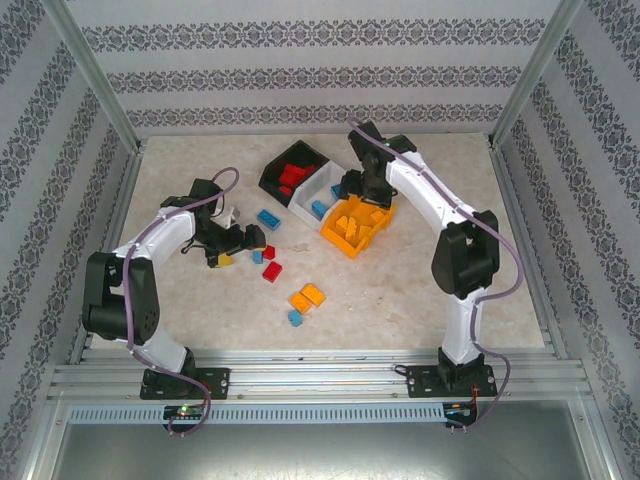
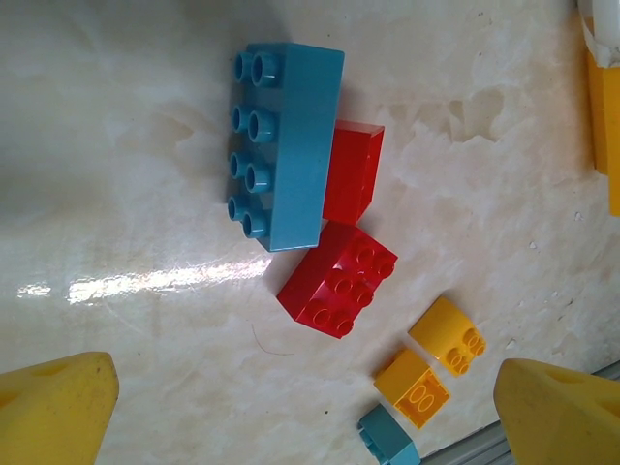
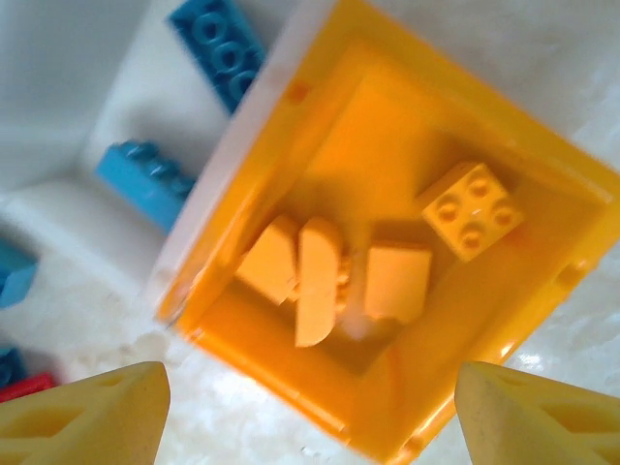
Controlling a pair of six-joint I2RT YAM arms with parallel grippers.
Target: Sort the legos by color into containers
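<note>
Three joined containers stand at the back centre: a black one with red legos, a white one with blue legos, and an orange one holding several orange legos. My right gripper hovers open over the orange container, nothing between its fingers. My left gripper is open above loose legos: a long blue brick, two red bricks, two orange pieces and a small blue one.
Another blue brick lies on the table left of the containers. Orange pieces and a blue brick sit nearer the front edge. Metal rails frame the table, with patterned walls on three sides.
</note>
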